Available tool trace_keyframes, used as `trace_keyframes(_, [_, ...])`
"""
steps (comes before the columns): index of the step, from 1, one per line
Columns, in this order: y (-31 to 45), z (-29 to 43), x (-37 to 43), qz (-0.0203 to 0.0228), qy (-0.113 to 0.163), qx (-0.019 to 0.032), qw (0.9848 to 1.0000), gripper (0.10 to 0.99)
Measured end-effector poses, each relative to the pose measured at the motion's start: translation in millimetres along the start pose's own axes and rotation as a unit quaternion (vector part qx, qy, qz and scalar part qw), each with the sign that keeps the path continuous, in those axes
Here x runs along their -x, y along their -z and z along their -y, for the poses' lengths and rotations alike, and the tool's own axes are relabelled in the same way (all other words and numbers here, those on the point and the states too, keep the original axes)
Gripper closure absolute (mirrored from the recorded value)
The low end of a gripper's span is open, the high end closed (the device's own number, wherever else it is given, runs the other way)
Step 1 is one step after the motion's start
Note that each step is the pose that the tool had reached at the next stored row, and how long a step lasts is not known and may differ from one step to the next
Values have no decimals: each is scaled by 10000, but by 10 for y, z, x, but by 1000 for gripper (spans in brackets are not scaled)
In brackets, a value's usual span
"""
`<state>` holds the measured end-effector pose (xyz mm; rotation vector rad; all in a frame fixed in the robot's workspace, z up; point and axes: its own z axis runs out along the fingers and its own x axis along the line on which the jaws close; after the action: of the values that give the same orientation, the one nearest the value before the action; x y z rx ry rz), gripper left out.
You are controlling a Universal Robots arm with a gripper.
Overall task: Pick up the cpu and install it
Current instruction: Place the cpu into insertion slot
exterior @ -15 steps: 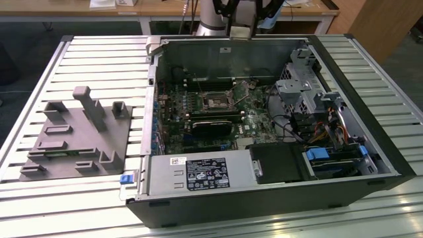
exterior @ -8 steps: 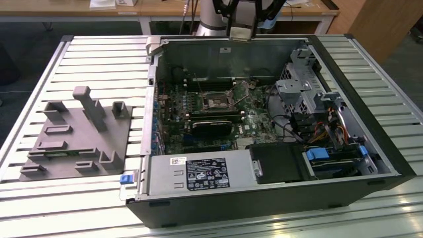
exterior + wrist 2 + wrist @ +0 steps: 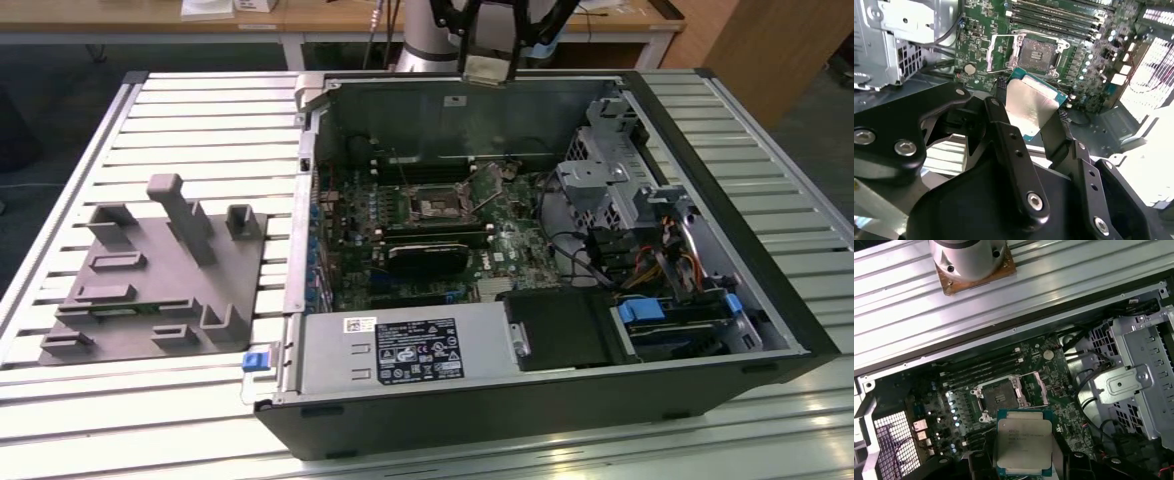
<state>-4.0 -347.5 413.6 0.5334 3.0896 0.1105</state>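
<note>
1. The claw (image 3: 1024,120) gripped the cpu (image 3: 1035,102) by its edges, held aloft with its metal top showing;
2. The cpu hung above the open computer case (image 3: 534,400) — apart from the bare socket (image 3: 999,397) on the motherboard (image 3: 1054,380);
3. A grey fixture plate (image 3: 147,270) sat beside the case on the worktop (image 3: 200,110).

One cpu (image 3: 1024,442), one gripper (image 3: 1026,112), one motherboard socket (image 3: 438,205) and one computer case (image 3: 534,425). In the exterior view, one grey fixture plate (image 3: 147,290) lies at the case's nine o'clock, one power supply (image 3: 400,350) at the socket's six.
</note>
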Motion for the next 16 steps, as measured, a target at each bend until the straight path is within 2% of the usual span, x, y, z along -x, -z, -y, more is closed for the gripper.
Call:
trace_keyframes(7, [-10,-4,-2,28,-396,3,9992,561])
trace_keyframes(16, [-22,-6,-2,58,-822,6,9966,561])
